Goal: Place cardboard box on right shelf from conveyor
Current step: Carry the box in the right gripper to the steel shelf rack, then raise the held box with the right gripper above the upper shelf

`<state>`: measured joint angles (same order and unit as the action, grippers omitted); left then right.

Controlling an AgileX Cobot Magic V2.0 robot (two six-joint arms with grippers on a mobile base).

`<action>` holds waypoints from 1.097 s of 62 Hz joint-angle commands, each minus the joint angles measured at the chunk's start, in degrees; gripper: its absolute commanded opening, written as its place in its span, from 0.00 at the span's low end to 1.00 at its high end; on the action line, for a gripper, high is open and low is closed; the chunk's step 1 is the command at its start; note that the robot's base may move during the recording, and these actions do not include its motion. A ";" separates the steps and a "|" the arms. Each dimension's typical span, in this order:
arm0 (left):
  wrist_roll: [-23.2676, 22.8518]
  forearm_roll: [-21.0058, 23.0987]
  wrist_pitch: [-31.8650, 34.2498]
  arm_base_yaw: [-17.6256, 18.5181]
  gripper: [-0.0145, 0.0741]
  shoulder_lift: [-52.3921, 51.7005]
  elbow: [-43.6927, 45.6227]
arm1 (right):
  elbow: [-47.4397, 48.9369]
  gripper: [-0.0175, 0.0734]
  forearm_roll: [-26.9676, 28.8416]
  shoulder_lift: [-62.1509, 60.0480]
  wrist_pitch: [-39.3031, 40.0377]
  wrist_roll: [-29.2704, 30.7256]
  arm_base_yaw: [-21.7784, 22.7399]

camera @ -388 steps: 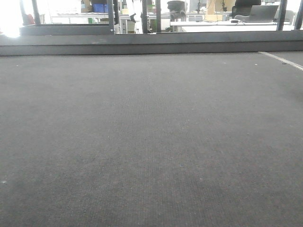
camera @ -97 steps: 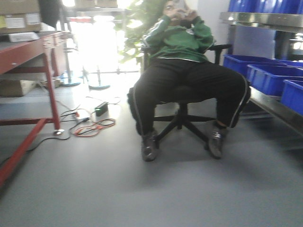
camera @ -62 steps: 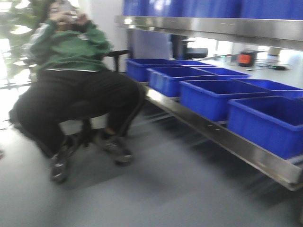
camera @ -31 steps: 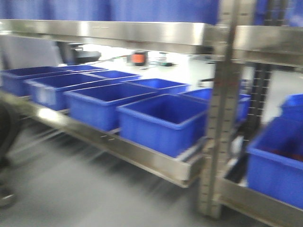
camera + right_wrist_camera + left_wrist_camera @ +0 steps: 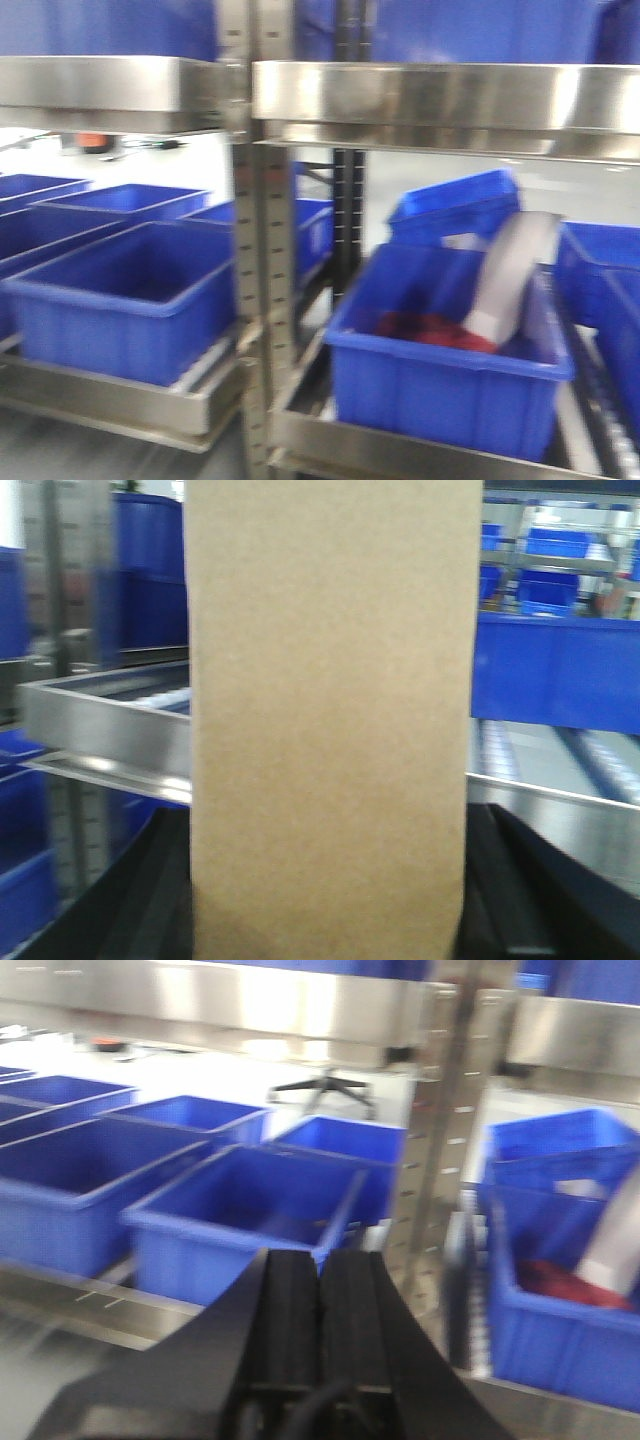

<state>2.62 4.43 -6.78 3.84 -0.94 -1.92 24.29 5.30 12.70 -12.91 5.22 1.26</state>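
Our right pincer point(image 5: 325, 905) clamps the cardboard box point(image 5: 330, 680) upright before the right shelf point(image 5: 100, 720). Our left pincer point(image 5: 320, 1300) is closed, empty. Blue bins point(image 5: 445, 380) crowd the shelf's lower tier.

The cardboard box point(image 5: 330, 730) looks matt, the right shelf point(image 5: 440, 95) glossy polished steel.

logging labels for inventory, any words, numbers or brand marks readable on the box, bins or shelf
None can be read.
The cardboard box shows a plain face with no print.
The blue bins and the steel shelf rail show no label or marking. The views are blurred, so small print could be missed.
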 commanded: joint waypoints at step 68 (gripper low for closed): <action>0.01 0.34 4.88 0.31 0.03 -0.31 -0.35 | 1.71 0.24 0.06 0.58 5.73 0.68 0.24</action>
<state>2.62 4.43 -6.78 3.84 -0.94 -1.92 24.29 5.30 12.70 -12.91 5.22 1.26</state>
